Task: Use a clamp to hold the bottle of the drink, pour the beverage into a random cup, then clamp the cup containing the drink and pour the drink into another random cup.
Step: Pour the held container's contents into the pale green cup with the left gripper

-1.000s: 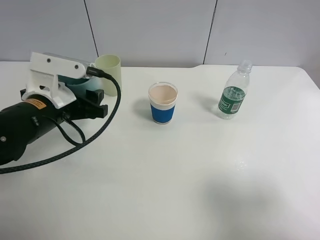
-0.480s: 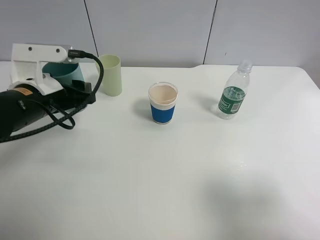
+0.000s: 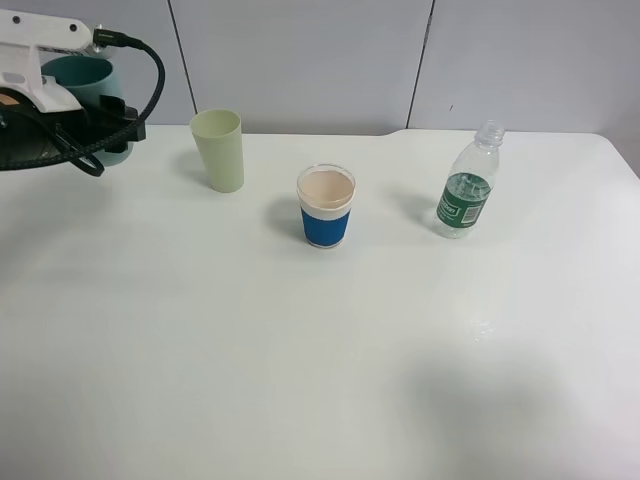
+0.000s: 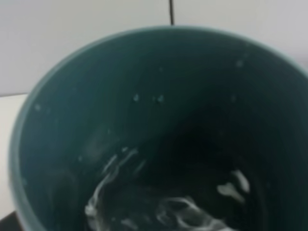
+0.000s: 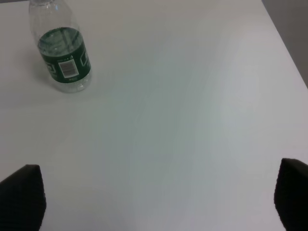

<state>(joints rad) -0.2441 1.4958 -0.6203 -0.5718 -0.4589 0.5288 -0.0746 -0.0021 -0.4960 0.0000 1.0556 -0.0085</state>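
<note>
My left gripper, a black clamp with a white bracket plate, is shut on a short teal cup and holds it raised at the far left, left of the tall pale yellow-green cup. The left wrist view looks straight into the teal cup, where clear liquid glints at the bottom. The bottle with a green label stands capless at the right, also seen in the right wrist view. My right gripper is open, its fingertips wide apart over bare table, some way from the bottle.
A white cup with a blue sleeve stands mid-table between the tumbler and the bottle. The white table ends at a grey wall behind; its right edge runs well away from the bottle.
My left arm has carried the teal cup up and to the left, away from the tall tumbler. The cups on the table and the bottle have not moved.
</note>
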